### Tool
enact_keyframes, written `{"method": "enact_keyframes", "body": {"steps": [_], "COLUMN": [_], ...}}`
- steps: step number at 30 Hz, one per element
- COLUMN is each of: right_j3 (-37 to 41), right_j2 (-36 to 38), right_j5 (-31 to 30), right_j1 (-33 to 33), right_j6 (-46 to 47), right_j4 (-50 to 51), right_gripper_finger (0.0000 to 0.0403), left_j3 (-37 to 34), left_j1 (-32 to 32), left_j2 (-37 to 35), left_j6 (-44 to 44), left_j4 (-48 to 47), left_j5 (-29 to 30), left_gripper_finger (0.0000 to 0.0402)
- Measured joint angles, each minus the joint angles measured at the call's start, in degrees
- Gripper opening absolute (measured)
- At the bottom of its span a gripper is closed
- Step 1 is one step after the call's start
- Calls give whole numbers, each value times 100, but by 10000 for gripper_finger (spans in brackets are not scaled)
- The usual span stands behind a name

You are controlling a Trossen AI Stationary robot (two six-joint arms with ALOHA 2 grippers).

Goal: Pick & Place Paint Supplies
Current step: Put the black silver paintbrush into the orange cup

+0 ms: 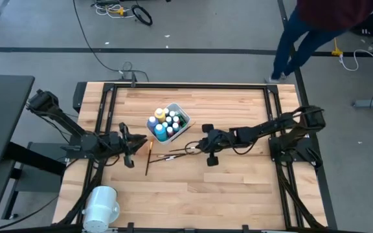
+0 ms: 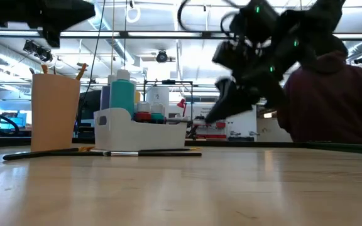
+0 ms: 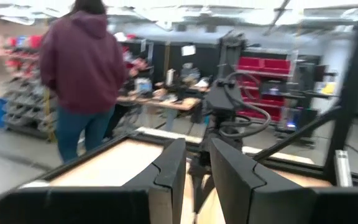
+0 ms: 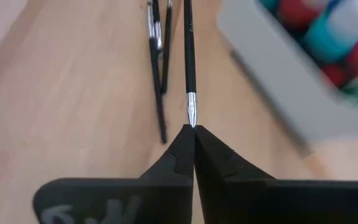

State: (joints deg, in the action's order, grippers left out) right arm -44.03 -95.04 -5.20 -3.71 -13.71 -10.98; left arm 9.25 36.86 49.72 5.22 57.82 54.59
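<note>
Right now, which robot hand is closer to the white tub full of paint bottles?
It is close, perhaps the left. The left hand sits just beside the white tub, slightly toward the front. The right hand sits on the tub's other side, by the brushes.

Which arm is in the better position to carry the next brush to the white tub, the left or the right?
The right, probably. The right hand is already shut on the tip of a brush, close beside the white tub with the paint bottles. The left hand points out over the table with slightly parted fingers, holding nothing.
</note>
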Motion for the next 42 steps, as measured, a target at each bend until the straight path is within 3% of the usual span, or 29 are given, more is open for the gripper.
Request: {"method": "enact_keyframes", "body": {"steps": [5, 8, 14, 20, 28, 32, 42], "right_j3": [-713, -1077, -1370, -1369, -1375, -1377, -1377], "right_j2": [227, 223, 231, 229, 231, 231, 231], "right_j5": [-948, -1432, -1148, -838, -678, -643, -723], "right_j1": [-449, -693, -957, -970, -863, -779, -527], "right_j6": [-1726, -2852, -5488, -8056, -9325, -9911, -10357], "right_j4": [763, 1084, 371, -52, -1052, -1146, -1397], "right_gripper_finger": [1, 1, 0, 0, 0, 0, 0], "left_j3": [395, 656, 1080, 1196, 1205, 1205, 1261], "left_j1": [0, -17, -316, -790, -1571, -1897, -2476], "left_j2": [1, 2, 2, 2, 214, 497, 1212], "left_j6": [487, 260, -1412, -3145, -4640, -4908, -5167], "left_j4": [-177, -661, -1887, -2316, -2895, -2567, -2209], "left_j5": [-418, -439, -546, -1532, -2749, -3451, -4418], "left_gripper_finger": [87, 101, 139, 166, 169, 169, 169]}}
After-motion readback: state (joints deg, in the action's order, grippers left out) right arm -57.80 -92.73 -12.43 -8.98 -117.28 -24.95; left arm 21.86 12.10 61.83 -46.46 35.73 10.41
